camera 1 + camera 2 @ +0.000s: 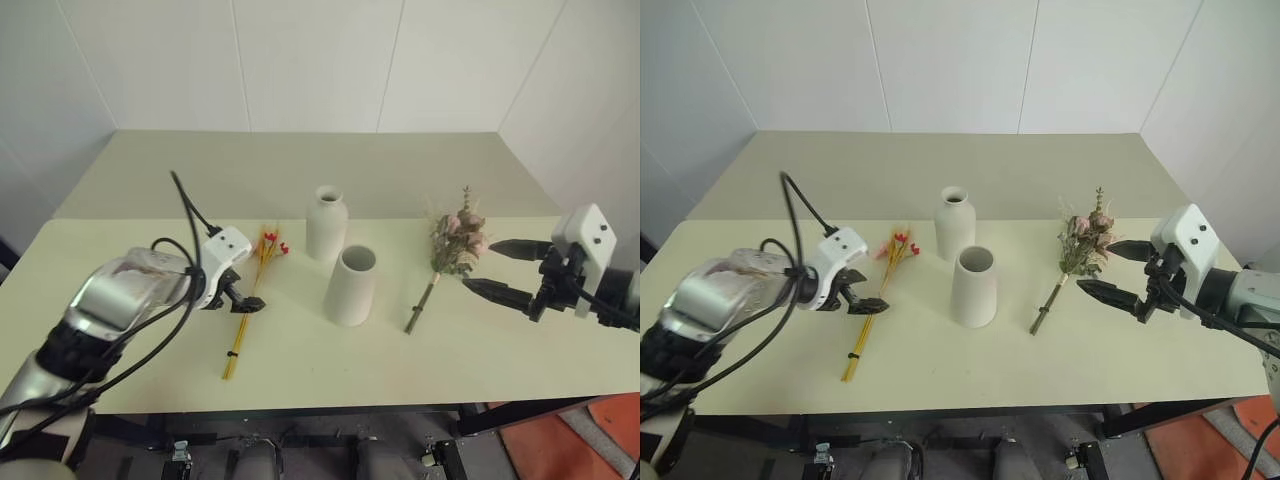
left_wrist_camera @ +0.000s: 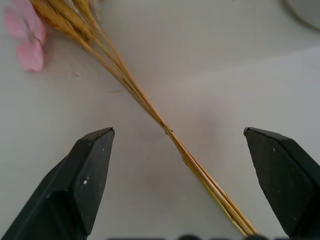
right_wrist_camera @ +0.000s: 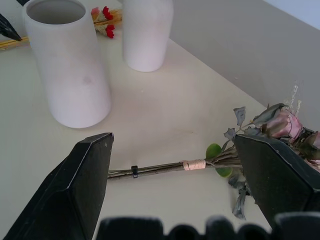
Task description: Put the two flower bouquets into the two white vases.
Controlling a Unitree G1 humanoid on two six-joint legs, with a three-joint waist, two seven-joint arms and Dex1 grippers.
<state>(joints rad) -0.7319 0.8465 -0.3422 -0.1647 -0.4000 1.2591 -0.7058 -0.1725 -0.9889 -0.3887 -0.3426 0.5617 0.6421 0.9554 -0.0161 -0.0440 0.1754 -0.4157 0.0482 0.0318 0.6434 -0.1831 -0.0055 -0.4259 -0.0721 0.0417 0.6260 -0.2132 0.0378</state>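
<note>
On the pale worktop point(image 1: 300, 370), near its middle, stand two matte white vases: the bottle-shaped vase point(image 1: 326, 224) w/ a narrow neck at the back, and the wide-mouthed tapered vase point(image 1: 351, 285) just in front of it & slightly to the right, close but apart as far as can be told. Both look empty.

Left of the vases lies the slim bouquet point(image 1: 250, 300): long yellow-orange stalks flat on the worktop, red & pink blossoms at the far end near the bottle vase, cut ends pointing toward the front edge. The left gripper point(image 1: 243, 298) hangs over the stalks about midway along them, tilted downward; its two black fingers point(image 2: 82, 185) stand wide apart, one on each side of the stalks, nothing pinched btwn them. Whether the tips touch the worktop can't be told.

Right of the vases lies the rose bouquet point(image 1: 455, 245): pink roses & green leaves at the far end, bare stem w/ a pale wrap and a dark tie running toward the front-left. The right gripper point(image 1: 503, 270) sits just to the right of it, above the worktop, pointing left at the blooms; fingers point(image 3: 80, 190) spread wide, holding nothing, flower heads near one finger in the wrist view but contact unclear.
</note>
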